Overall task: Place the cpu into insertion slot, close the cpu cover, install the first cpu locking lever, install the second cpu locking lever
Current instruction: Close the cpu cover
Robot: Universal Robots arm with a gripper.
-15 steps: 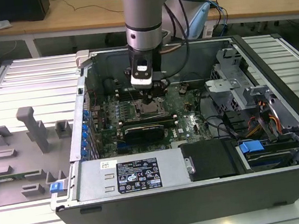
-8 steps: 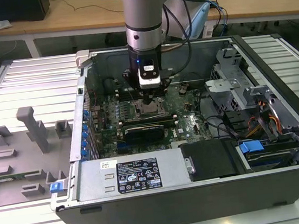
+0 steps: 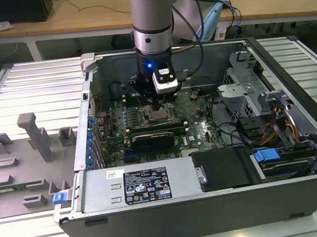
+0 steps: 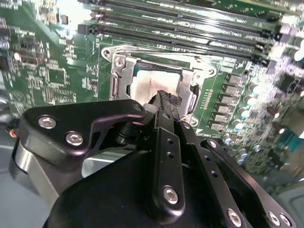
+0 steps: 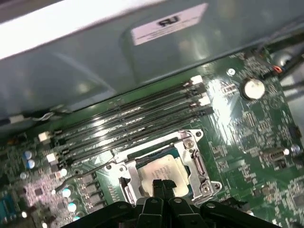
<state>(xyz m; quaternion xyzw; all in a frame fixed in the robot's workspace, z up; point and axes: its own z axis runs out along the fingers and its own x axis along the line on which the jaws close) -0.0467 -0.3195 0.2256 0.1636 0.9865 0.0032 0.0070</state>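
Where the green motherboard (image 3: 199, 119) lies inside the open computer case (image 3: 217, 215), the following are recorded.

- The insertion slot (image 3: 164, 118): near the board's middle, with long black memory slots (image 5: 133, 123) just beside it.
- The cpu (image 5: 159, 168): silvery-topped, lying flat in the slot.
- The cpu cover (image 5: 192, 159): lying down around the chip, which shows through its window.
- The gripper (image 5: 162, 186): upright over the slot, fingertips together and clasping nothing, just above the chip's edge; whether they touch it cannot be told.
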